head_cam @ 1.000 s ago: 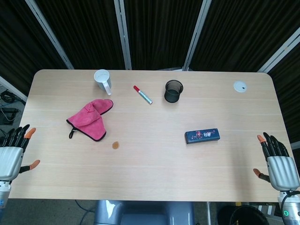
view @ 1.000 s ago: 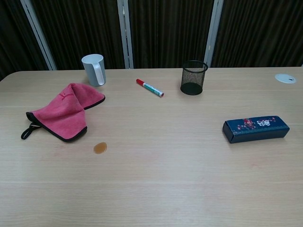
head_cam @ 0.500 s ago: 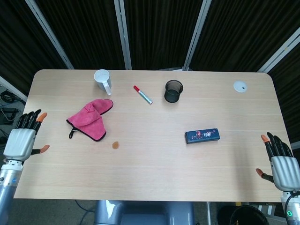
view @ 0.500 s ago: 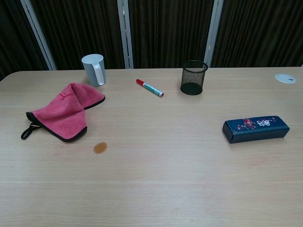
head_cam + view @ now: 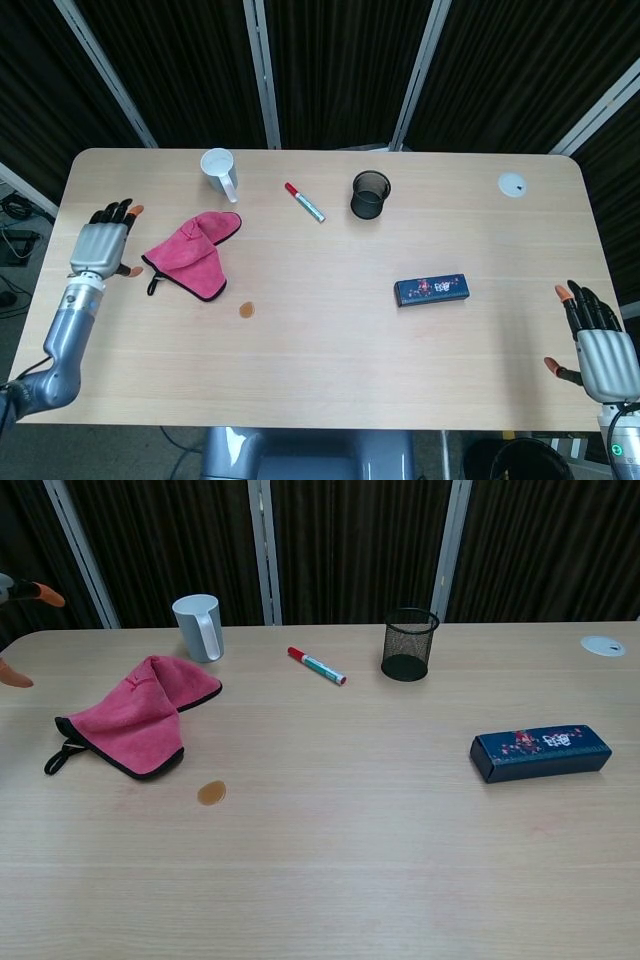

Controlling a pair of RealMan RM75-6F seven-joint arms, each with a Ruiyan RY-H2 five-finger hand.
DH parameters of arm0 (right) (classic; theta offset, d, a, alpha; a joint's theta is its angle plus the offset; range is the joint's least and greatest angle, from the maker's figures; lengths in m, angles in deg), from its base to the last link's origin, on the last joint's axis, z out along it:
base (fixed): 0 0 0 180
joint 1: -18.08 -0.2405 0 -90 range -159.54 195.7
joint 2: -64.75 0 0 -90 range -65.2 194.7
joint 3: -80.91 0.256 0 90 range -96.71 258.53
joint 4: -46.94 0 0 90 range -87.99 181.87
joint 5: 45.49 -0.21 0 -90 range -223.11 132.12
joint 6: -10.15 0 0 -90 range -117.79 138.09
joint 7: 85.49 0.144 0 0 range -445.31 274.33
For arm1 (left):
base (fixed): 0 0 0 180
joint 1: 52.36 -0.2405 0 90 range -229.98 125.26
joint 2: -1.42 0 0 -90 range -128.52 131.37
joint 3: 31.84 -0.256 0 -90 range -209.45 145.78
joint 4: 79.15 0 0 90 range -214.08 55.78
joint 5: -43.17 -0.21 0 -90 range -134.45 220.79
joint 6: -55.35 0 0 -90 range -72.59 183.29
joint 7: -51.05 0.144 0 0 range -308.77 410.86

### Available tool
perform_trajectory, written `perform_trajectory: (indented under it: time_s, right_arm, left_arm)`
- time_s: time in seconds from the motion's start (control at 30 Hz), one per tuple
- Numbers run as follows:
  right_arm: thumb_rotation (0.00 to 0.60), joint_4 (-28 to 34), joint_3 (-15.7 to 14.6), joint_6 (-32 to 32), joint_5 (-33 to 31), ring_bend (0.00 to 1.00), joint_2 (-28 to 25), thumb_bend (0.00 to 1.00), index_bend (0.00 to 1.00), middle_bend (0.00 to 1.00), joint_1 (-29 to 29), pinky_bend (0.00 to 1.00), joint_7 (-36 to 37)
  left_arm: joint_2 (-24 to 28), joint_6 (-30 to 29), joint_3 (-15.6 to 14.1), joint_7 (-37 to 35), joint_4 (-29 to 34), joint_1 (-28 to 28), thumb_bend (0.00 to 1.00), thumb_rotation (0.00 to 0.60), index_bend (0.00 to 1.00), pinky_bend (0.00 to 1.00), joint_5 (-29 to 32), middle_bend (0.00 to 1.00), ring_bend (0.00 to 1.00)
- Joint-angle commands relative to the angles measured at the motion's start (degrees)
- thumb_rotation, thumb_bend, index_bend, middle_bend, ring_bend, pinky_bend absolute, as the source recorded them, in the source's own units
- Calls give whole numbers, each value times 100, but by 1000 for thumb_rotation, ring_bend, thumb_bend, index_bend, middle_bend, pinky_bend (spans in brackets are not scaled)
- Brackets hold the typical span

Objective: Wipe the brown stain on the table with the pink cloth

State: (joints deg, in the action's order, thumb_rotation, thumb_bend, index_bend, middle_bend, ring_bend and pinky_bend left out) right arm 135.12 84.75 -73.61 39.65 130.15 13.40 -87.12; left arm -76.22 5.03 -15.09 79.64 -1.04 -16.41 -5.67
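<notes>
Left hand (image 5: 102, 243) spread, empty, beside pink cloth (image 5: 193, 254)

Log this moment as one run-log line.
left robot hand: open, beside cloth | right robot hand: open, at table edge | stain: unwiped

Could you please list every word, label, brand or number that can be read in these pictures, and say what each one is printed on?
None can be read.
Blue box: a red and white design with some characters on its long side, too small and blurred to read in either view.
Marker: a pale printed band on the barrel, too small to read.
White mug, black mesh cup, pink cloth: no lettering visible.
</notes>
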Motion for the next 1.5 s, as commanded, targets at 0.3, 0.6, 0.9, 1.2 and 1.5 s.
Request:
perform_trajectory:
  time_s: [0.3, 0.6, 0.9, 1.2, 1.5]
  right_arm:
    - [600, -117, 6, 67, -28, 0, 72, 0, 34, 0, -37, 142, 43]
    - [600, -259, 36, 175, -174, 0, 94, 0, 34, 0, -46, 142, 215]
    - [600, -370, 50, 275, -290, 0, 105, 0, 36, 0, -46, 142, 354]
    - [600, -391, 27, 326, -281, 0, 119, 0, 63, 0, -56, 142, 409]
    - [600, -404, 56, 253, -248, 0, 150, 0, 80, 0, -60, 142, 399]
  left_arm:
    - [-1264, 997, 75, 753, -1692, 1356, 37, 600, 138, 145, 1481, 0, 0]
    - [-1913, 1342, -116, 1010, -2506, 1846, 39, 600, 183, 171, 2197, 0, 0]
    - [-2444, 1503, -274, 1220, -3314, 2117, 51, 600, 223, 210, 2538, 8, 8]
    - [-2704, 1622, -336, 1165, -3847, 2120, 215, 600, 380, 313, 2514, 146, 133]
    - [-3036, 1350, -384, 468, -4074, 1996, 500, 600, 868, 608, 1603, 602, 516]
